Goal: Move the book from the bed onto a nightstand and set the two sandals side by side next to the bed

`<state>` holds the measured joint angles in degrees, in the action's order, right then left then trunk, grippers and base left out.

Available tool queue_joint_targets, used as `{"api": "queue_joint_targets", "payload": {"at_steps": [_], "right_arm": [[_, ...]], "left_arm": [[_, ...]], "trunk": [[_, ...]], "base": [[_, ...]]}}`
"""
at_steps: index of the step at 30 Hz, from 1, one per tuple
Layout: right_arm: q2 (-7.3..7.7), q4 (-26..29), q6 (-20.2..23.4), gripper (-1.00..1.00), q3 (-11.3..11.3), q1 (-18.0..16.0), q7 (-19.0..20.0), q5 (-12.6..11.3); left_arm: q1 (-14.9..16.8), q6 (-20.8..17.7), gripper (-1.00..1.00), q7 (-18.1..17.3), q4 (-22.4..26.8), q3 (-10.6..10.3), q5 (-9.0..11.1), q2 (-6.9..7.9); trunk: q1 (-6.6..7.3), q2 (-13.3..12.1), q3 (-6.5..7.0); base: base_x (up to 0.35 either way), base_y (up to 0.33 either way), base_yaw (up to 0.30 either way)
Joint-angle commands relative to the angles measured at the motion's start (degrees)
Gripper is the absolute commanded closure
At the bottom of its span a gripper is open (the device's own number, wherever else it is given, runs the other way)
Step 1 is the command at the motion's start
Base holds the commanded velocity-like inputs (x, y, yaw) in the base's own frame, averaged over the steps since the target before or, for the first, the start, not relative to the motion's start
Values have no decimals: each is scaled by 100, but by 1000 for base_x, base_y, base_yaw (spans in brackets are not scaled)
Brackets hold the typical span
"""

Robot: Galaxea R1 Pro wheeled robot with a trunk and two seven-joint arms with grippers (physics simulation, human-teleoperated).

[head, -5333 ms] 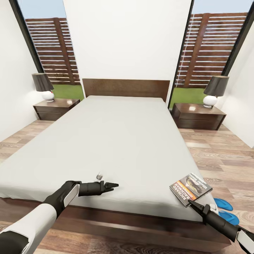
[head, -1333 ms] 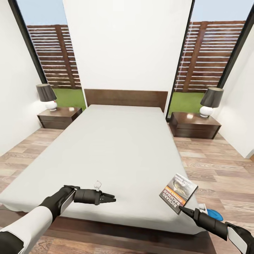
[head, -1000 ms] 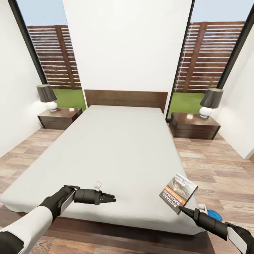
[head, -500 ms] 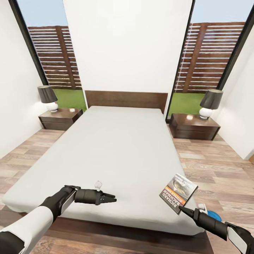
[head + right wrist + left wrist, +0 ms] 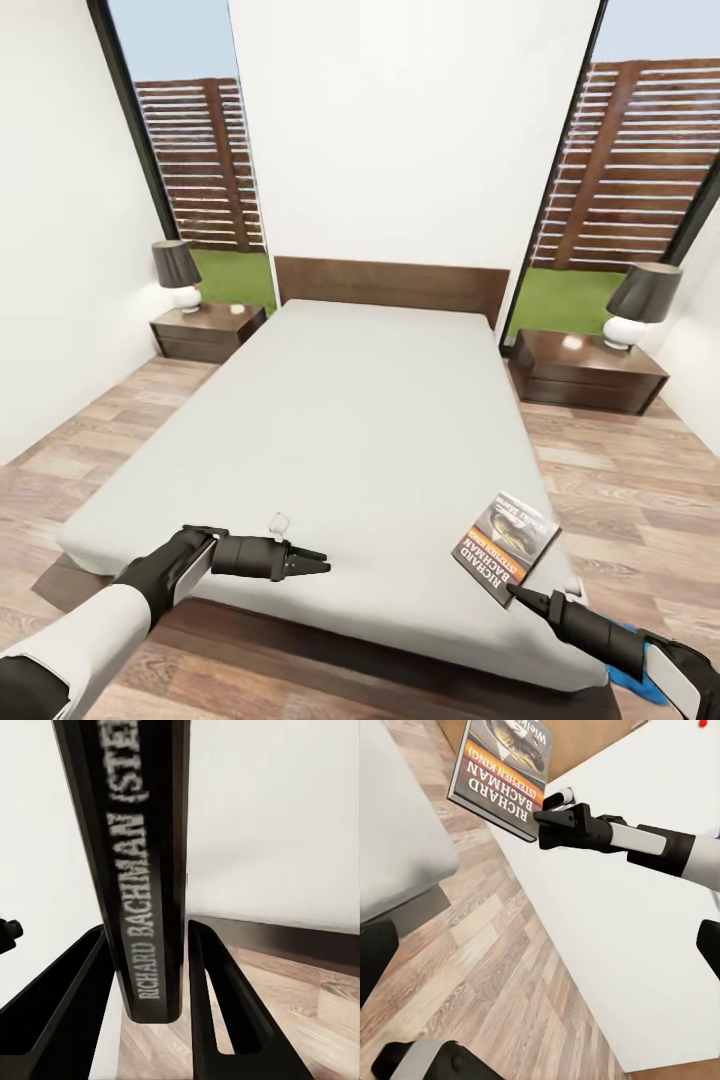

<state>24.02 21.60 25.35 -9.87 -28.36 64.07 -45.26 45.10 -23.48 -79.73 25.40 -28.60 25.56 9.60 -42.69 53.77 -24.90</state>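
Head view, book: the book is up off the bed, pinched at its lower corner by the right hand, over the bed's near right corner.
Head view, handling: it looks thin, light and stiff; a corner pinch may let it swing, so a grip further along the spine would likely be steadier.
Head view, left hand: the left hand hovers over the bed's foot, fingers close together, holding nothing.
Head view, surroundings: a nightstand with a lamp stands right of the headboard; the lamp leaves bare top beside it. A blue sandal lies on the floor under the right arm.
Left wrist view: the book hangs from the right hand above the plank floor.
Right wrist view: the spine sits upright between the two fingers.
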Motion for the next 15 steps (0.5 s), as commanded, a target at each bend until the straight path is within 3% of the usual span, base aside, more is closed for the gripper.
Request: {"api": "queue_joint_targets", "payload": {"at_steps": [1, 15], "right_arm": [[6, 2, 49, 100, -32, -3, 5, -61], [6, 2, 49, 100, -32, -3, 7, -61]], "left_arm": [[7, -60, -100, -7, 0, -40, 46, 6], [7, -60, -100, -7, 0, -40, 46, 4]], "trunk": [[22, -37, 12], [329, -598, 263]], "base": [[0, 0, 264], [0, 0, 264]]}}
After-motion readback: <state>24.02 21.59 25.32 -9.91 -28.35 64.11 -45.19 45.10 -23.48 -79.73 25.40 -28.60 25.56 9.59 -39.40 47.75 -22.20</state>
